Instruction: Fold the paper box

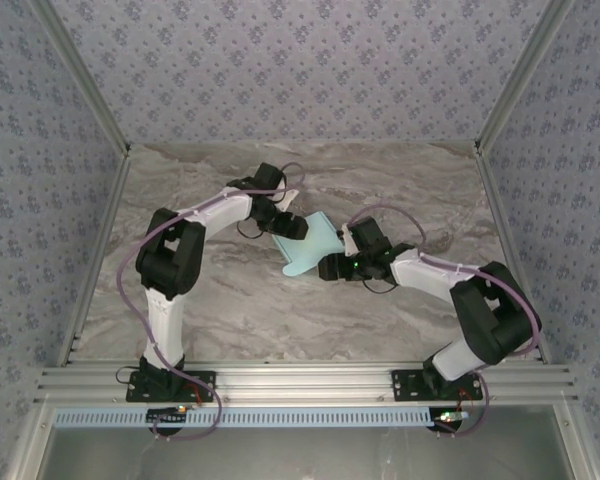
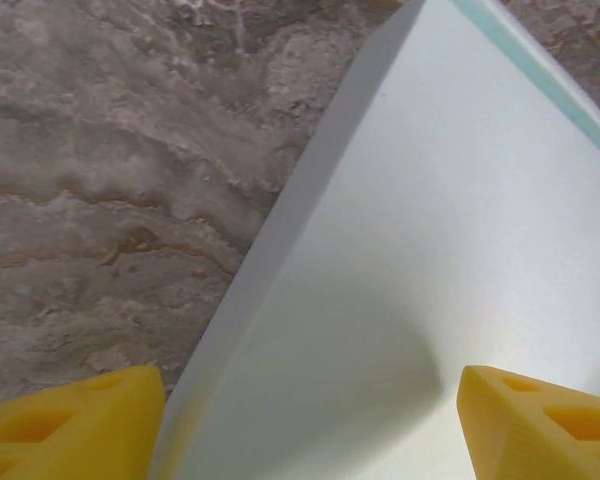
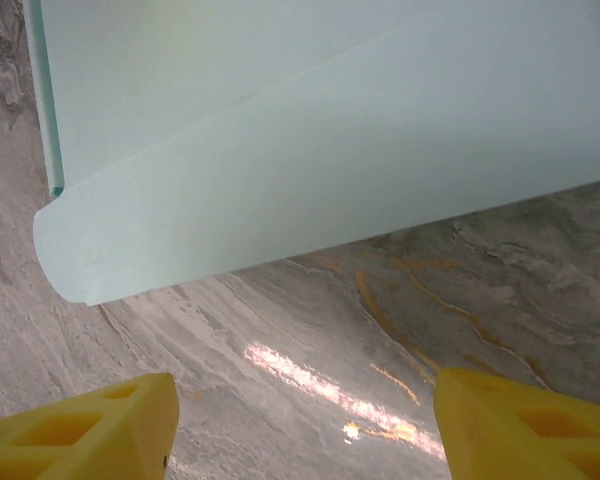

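Note:
The paper box (image 1: 310, 247) is a pale cyan card lying partly folded in the middle of the marble table. My left gripper (image 1: 293, 228) is at its far left edge. In the left wrist view the card (image 2: 430, 250) runs between the two yellow fingers (image 2: 80, 425), which stand wide apart; the left gripper (image 2: 310, 405) is open. My right gripper (image 1: 329, 268) sits at the card's near right side. Seen from the right wrist, a rounded flap of the card (image 3: 330, 130) lies just ahead of the open right gripper (image 3: 305, 415), with bare table between its fingers.
The marble table (image 1: 280, 320) stretches around the card on all sides. Patterned walls with metal posts close in the left, right and back. An aluminium rail (image 1: 300, 380) carrying both arm bases runs along the near edge.

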### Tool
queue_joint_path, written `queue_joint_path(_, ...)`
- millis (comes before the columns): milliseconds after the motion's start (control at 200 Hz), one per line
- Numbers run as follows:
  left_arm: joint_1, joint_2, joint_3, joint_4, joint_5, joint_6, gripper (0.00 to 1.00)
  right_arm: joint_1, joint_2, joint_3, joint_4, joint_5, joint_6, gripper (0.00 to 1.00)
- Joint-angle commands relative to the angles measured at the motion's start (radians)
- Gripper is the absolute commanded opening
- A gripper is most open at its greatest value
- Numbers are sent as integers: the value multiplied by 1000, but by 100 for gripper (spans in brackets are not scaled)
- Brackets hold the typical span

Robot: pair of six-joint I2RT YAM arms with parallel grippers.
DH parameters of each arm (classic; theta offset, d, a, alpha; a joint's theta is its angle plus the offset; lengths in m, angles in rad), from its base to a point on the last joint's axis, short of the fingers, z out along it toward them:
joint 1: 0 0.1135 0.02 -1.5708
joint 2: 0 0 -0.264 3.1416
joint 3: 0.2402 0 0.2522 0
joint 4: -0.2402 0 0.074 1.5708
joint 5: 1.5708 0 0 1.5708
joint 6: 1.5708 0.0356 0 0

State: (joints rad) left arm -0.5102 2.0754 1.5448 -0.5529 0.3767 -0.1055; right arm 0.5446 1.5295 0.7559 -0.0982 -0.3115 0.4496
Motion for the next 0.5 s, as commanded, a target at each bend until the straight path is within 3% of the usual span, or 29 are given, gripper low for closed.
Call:
queue_joint_path(0,3,-61,-56,-4,86,-18,77,-35,28,16,56,-73,24,70)
queue_joint_path(230,-6,-151,-206,96,121,-74,77,-113,47,-26,142,-172,69,70)
queue_joint_path(495,10,-122,-173,99,90,-84,78,-142,86,-56,264,-221,141,66)
